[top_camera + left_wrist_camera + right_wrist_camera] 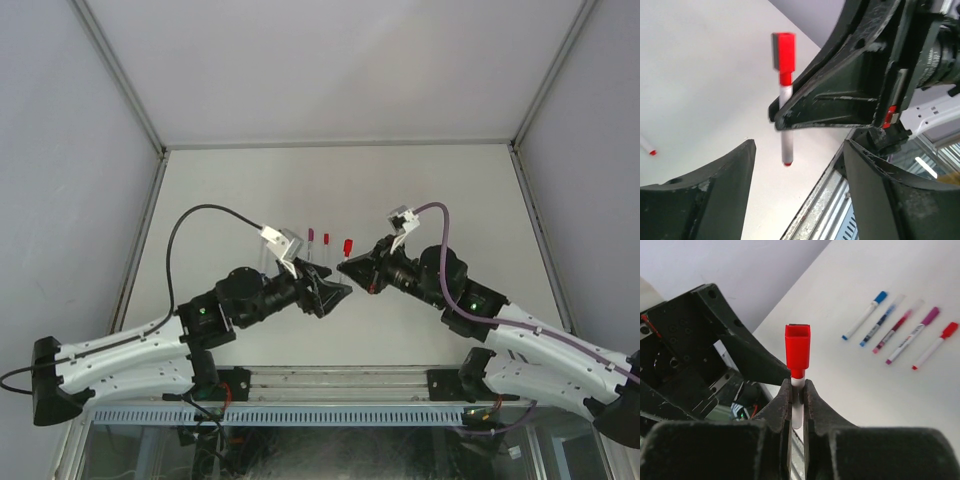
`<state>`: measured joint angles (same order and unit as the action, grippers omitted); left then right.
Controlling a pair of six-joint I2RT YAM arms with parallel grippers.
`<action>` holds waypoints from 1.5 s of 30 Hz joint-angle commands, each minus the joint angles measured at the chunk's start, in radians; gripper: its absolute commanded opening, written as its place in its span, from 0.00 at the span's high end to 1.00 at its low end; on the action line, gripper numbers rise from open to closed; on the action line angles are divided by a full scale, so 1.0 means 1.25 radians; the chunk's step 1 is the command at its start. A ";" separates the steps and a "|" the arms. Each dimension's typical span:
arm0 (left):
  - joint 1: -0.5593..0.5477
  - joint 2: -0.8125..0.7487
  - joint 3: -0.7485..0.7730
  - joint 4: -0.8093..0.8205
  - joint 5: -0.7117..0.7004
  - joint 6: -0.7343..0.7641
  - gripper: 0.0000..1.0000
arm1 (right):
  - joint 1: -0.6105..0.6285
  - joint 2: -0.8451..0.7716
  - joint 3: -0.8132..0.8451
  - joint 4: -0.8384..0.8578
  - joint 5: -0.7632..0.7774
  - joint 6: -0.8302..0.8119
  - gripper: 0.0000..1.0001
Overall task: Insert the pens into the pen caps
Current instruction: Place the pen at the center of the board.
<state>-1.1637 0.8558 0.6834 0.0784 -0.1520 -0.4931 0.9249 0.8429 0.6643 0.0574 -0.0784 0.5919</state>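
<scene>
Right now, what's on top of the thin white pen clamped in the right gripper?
A red square plastic cap sits on the pen; the right gripper hides much of its barrel.

Six pens (pixel 912 337) and two grippers (pixel 800 144) (pixel 797 386)

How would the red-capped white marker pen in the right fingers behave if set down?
Probably stiff: the red-capped white marker pen stands straight though the right fingers pinch only its barrel. On the white table its round barrel could roll, unless its squarish red cap catches.
</scene>
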 commanded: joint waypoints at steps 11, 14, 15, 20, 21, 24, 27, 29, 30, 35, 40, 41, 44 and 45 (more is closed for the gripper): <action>0.314 -0.146 0.095 -0.343 0.056 0.003 0.10 | -0.063 0.212 0.269 -0.316 0.227 0.070 1.00; 0.431 -0.140 0.127 -0.415 0.131 0.018 0.09 | -0.106 0.269 0.311 -0.377 0.206 0.114 1.00; 0.458 -0.133 0.142 -0.440 0.149 0.028 0.09 | -0.124 0.290 0.320 -0.385 0.187 0.115 1.00; 0.509 -0.116 0.189 -0.549 0.154 0.103 0.08 | -0.193 0.429 0.401 -0.475 0.109 0.102 1.00; 0.510 -0.119 0.192 -0.563 0.145 0.117 0.08 | -0.200 0.460 0.423 -0.493 0.103 0.095 1.00; 0.510 -0.134 0.190 -0.584 0.129 0.160 0.06 | -0.208 0.567 0.510 -0.542 0.096 0.074 1.00; 0.513 -0.147 0.182 -0.596 0.106 0.184 0.06 | -0.209 0.673 0.587 -0.580 0.091 0.061 1.00; 0.514 -0.154 0.177 -0.600 0.094 0.195 0.06 | -0.209 0.735 0.633 -0.598 0.101 0.058 1.00; 0.515 -0.160 0.174 -0.602 0.089 0.198 0.06 | -0.209 0.762 0.654 -0.607 0.106 0.056 1.00; 0.515 -0.194 0.146 -0.597 0.058 0.207 0.06 | -0.205 0.883 0.749 -0.660 0.120 0.053 1.00; 0.516 -0.226 0.117 -0.587 0.045 0.208 0.05 | -0.197 0.979 0.843 -0.730 0.150 0.037 1.00; 0.515 -0.229 0.116 -0.587 0.047 0.208 0.05 | -0.197 0.992 0.855 -0.739 0.156 0.036 1.00; 0.515 -0.236 0.113 -0.585 0.036 0.207 0.05 | -0.200 1.026 0.883 -0.761 0.159 0.033 1.00; 0.516 -0.238 0.113 -0.584 0.032 0.206 0.05 | -0.200 1.034 0.889 -0.767 0.161 0.033 0.99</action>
<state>-0.5266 0.5671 0.8452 -0.6830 -0.0811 -0.2577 0.6724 2.1155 1.7054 -0.8330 0.0898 0.6495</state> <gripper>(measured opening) 0.948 0.033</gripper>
